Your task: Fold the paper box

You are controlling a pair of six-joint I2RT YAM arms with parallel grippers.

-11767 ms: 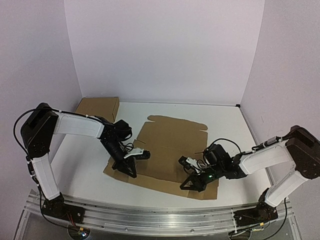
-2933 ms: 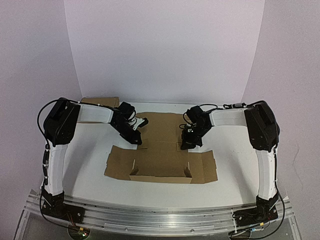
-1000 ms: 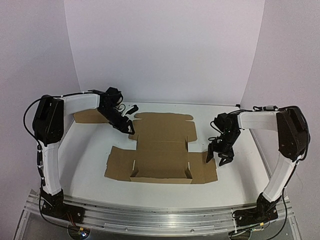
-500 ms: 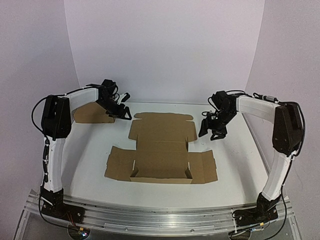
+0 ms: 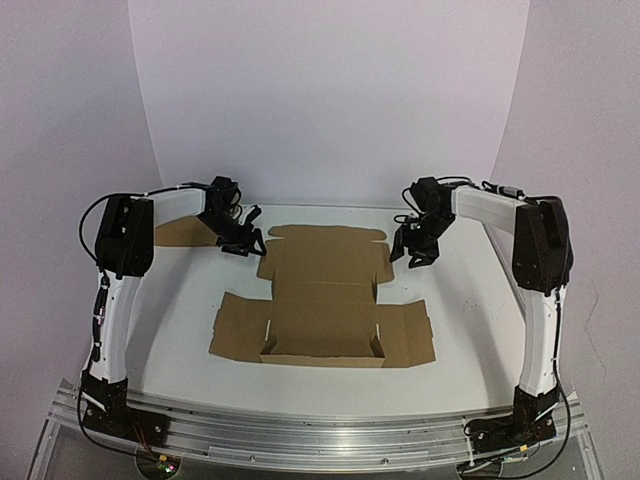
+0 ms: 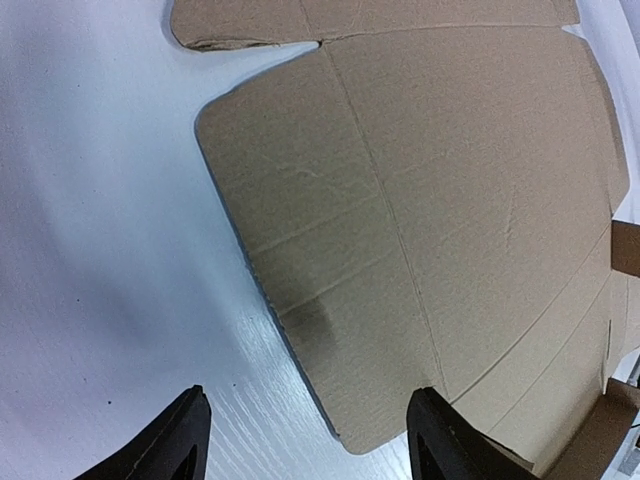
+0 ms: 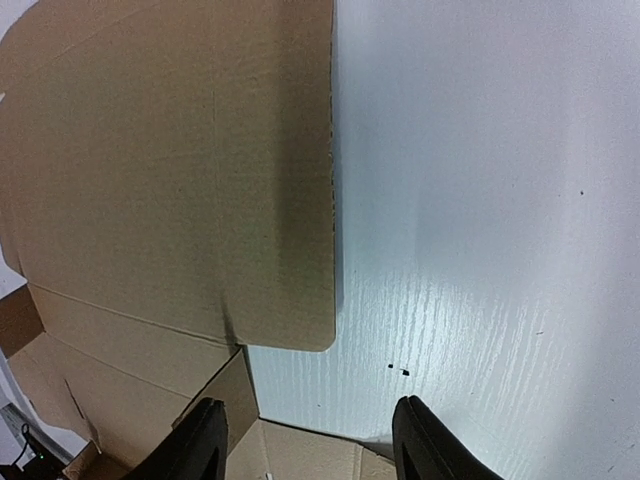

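The paper box (image 5: 322, 290) lies mostly flat in the middle of the table, a brown die-cut sheet with its near wall (image 5: 322, 352) folded upright. Its far lid panel (image 6: 450, 200) fills the left wrist view. My left gripper (image 5: 245, 243) hovers open at that panel's left edge, and the panel's corner shows between the fingertips (image 6: 185, 435). My right gripper (image 5: 412, 250) hovers open at the panel's right edge, with the panel (image 7: 180, 180) to its left and bare table under the jaws. Neither gripper holds anything.
A plain brown cardboard box (image 5: 185, 230) sits at the back left, partly hidden behind the left arm. The white table (image 5: 470, 310) is walled by pale panels at the back and on both sides.
The right gripper has swung from beside the box's near right flap up to the far panel's right edge. The left gripper moved towards the back, to the panel's left edge.
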